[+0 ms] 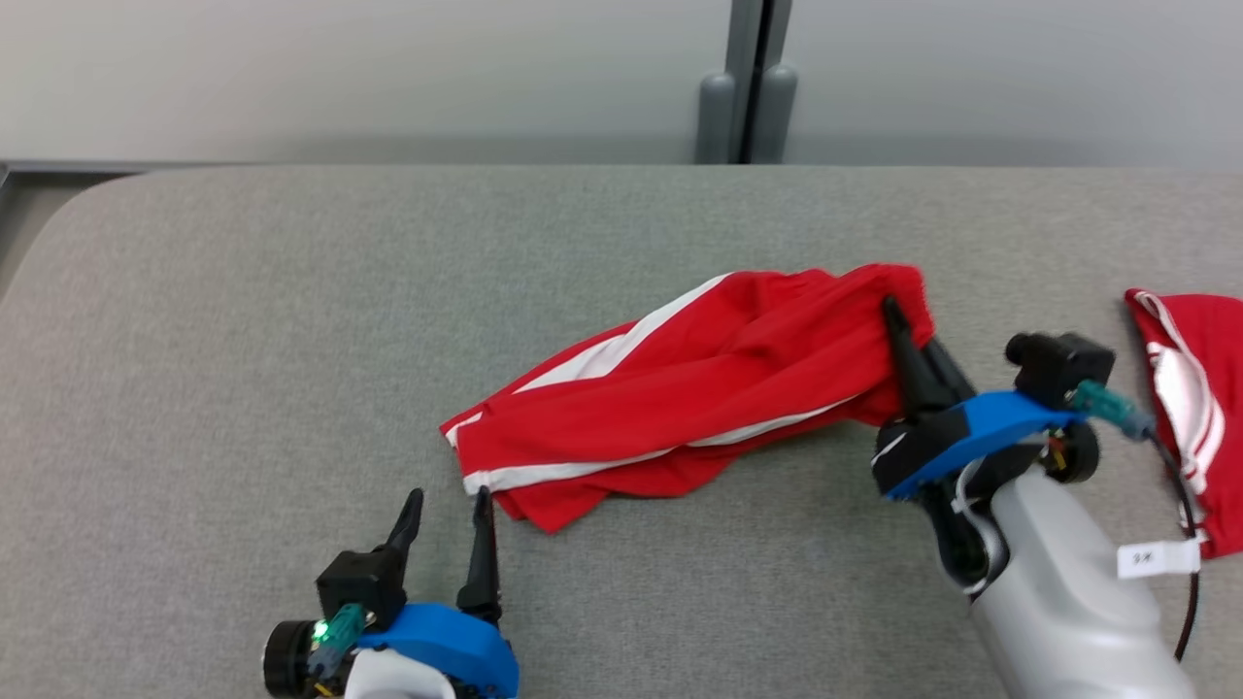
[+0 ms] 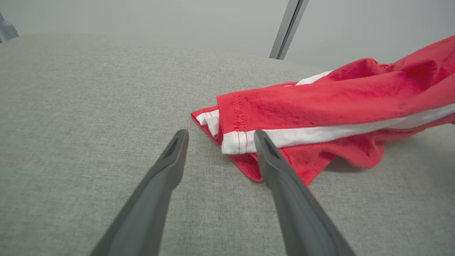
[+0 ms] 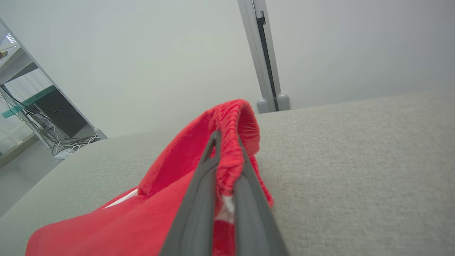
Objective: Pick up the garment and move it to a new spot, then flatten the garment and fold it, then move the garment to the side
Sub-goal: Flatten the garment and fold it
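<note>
Head view puts the right pincer [image 1: 901, 318] at the right end of the red fabric garment with white side stripes [image 1: 719, 388]. Its two dark fingers are pressed together on the gathered, elastic-looking edge of the cloth. The right wrist view [image 3: 227, 149] shows the same grip up close: that ribbed red edge is squeezed between the fingers and curls over their tips, raised off the surface, while the rest of the cloth hangs away to the lower left.

The left pincer [image 1: 449, 497] sits low near the bottom edge with its fingers spread and nothing between them. In the left wrist view [image 2: 221, 135] one finger crosses the white-banded hem corner of the garment [image 2: 320, 103] and the other stands over bare surface. Whether the finger touches the cloth cannot be told.

From that hem corner the garment runs in long rumpled folds up and to the right across the middle of the grey fabric-covered bench [image 1: 291, 340], ending at the pinched end.

Further out, a second red-and-white cloth piece [image 1: 1190, 388] lies at the bench's right edge, apart from the garment. A white paper tag [image 1: 1156, 558] sits on the pale right forearm, and a grey upright post [image 1: 746, 87] stands against the pale wall behind the bench.
</note>
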Robot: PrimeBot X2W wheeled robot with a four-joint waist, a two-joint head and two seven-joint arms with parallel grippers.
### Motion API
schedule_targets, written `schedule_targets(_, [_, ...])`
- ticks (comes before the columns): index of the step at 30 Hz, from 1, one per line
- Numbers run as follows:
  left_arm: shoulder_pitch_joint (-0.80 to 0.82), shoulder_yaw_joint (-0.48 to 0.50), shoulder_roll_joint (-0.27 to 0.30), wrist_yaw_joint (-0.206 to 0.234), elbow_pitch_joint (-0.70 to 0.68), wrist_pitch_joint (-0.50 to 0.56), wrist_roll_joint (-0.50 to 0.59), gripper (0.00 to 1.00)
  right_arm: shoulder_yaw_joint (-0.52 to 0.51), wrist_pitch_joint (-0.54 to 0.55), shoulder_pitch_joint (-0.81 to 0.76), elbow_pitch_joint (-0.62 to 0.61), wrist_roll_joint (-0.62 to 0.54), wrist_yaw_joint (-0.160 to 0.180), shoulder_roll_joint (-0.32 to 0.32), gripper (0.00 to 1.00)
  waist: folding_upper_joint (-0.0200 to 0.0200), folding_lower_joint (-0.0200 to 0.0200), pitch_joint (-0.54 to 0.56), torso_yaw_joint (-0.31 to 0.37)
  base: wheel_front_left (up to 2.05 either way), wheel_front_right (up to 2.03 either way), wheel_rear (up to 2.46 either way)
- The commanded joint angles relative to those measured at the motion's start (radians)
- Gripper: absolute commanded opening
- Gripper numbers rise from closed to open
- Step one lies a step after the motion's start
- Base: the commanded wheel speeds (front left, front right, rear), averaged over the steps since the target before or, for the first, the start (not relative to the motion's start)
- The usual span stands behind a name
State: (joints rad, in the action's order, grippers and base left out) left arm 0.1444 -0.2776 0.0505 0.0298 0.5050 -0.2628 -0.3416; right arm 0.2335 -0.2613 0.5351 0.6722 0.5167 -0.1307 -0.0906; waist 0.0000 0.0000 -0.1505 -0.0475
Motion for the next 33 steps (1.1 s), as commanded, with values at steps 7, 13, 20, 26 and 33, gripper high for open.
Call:
schedule_targets(7, [0.086, -0.081, 0.000, 0.002, -0.013, -0.003, -0.025, 1.00, -0.153, -0.005, 0.162, 0.190, -0.186, 0.000, -0.028, 0.00, 0.0000, 0.0000, -0.132, -0.115, 0.00, 0.00, 0.00])
schedule_targets(13, [0.123, -0.113, 0.000, 0.016, -0.023, -0.003, -0.042, 1.00, -0.254, -0.005, 0.169, 0.287, -0.386, 0.000, -0.040, 0.00, 0.0000, 0.0000, -0.167, -0.147, 0.00, 0.00, 0.00])
schedule_targets(20, [0.135, -0.101, 0.000, 0.031, -0.021, -0.003, -0.037, 1.00, -0.360, -0.003, 0.122, 0.265, -0.573, 0.000, -0.012, 1.00, 0.0000, 0.0000, -0.156, -0.110, 0.00, 0.00, 0.00])
schedule_targets(26, [0.101, -0.038, 0.000, 0.051, -0.020, -0.003, -0.008, 1.00, -0.426, -0.003, 0.011, 0.034, -0.593, 0.000, 0.030, 1.00, 0.0000, 0.0000, -0.106, -0.045, 0.00, 0.00, 0.00])
schedule_targets(33, [0.051, 0.069, 0.000, 0.076, -0.031, -0.003, 0.049, 1.00, -0.375, -0.003, -0.127, -0.124, -0.534, 0.000, 0.041, 1.00, 0.0000, 0.0000, -0.036, 0.029, 0.00, 0.00, 0.00])
